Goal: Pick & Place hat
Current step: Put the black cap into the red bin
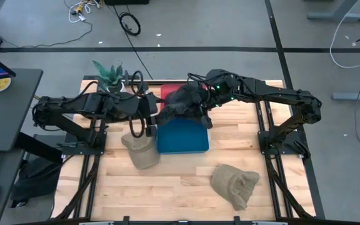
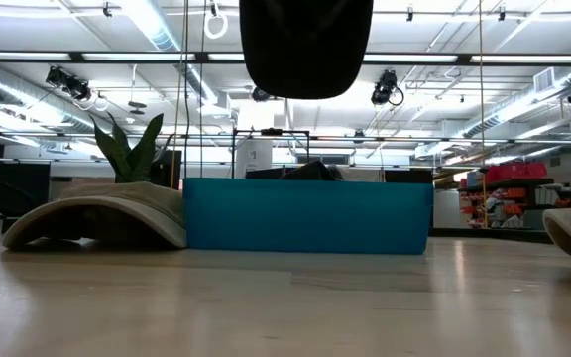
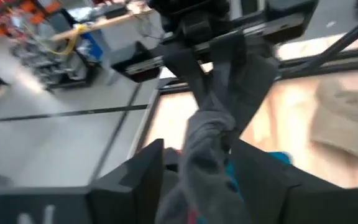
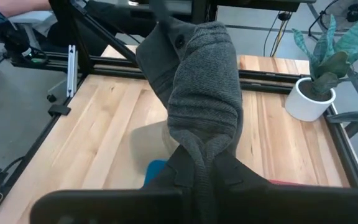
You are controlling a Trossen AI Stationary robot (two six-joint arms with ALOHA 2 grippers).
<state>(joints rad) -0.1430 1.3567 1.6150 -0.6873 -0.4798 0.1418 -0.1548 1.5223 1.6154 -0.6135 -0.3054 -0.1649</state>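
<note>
Both arms meet over the middle of the table, and between them hangs a dark grey hat (image 1: 183,100), lifted clear of the wood and stretched from one claw to the other. The right gripper (image 1: 204,100) is clenched on one end of it; from that arm's own camera the knitted cloth (image 4: 204,93) rises straight out from between the fingers. The left gripper (image 1: 152,112) has its fingers (image 3: 138,180) spread on either side of the other end of the hat (image 3: 207,143), and I cannot tell whether they are actually pinching it. Seen from above, the hat sits at about 12 o'clock from the blue tray (image 1: 183,139), just over its far edge. A tan hat (image 1: 141,150) lies touching the tray at its 9 o'clock, and a second tan hat (image 1: 235,184) lies well apart at roughly 4 o'clock. A potted plant (image 1: 110,76) stands at the table's far left corner. From table height, the dark hat (image 2: 305,45) hangs above the tray (image 2: 305,216), with open air between them.
</note>
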